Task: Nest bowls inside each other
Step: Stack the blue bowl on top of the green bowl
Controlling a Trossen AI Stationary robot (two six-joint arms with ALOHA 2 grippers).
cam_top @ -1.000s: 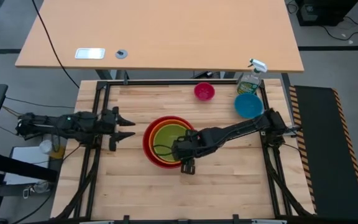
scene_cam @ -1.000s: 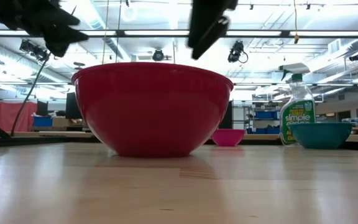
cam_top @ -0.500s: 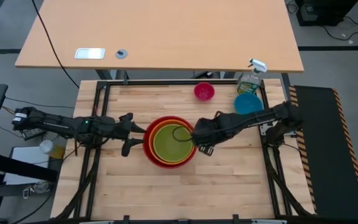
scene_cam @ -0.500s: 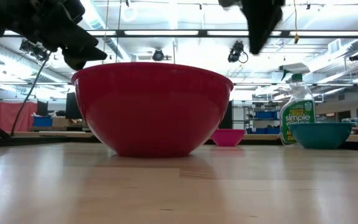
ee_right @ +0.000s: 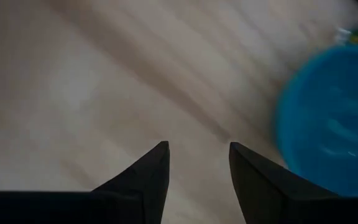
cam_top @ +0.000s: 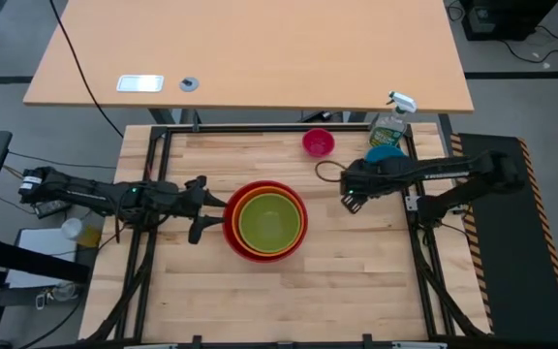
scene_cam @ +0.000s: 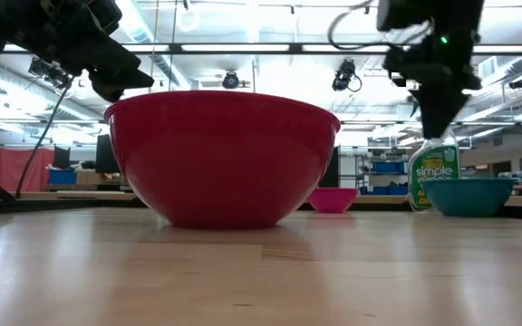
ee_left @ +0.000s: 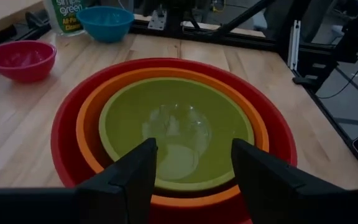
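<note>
The red bowl (scene_cam: pixel 220 158) stands mid-table with the orange bowl (ee_left: pixel 87 134) nested in it and the lime green bowl (ee_left: pixel 179 121) inside that. The small pink bowl (cam_top: pixel 319 143) and the blue bowl (ee_right: pixel 325 134) stand apart at the far right. My left gripper (cam_top: pixel 204 207) is open, its fingers level over the red bowl's left rim; I see no touch. My right gripper (cam_top: pixel 349 201) is open and points down at bare wood between the stack and the blue bowl, with nothing between its fingers.
A green spray bottle (cam_top: pixel 392 122) stands at the far right corner just behind the blue bowl. A black metal frame (cam_top: pixel 153 155) runs around the tabletop. Bare wood lies along the near side of the table (cam_top: pixel 279 301).
My right gripper has swung away from the near rim of the nested bowls toward the table's right and far side, ending beside the blue bowl, and its wrist has rolled. My left gripper moved right up to the red bowl's left rim, then kept still. The bowls have not moved.
</note>
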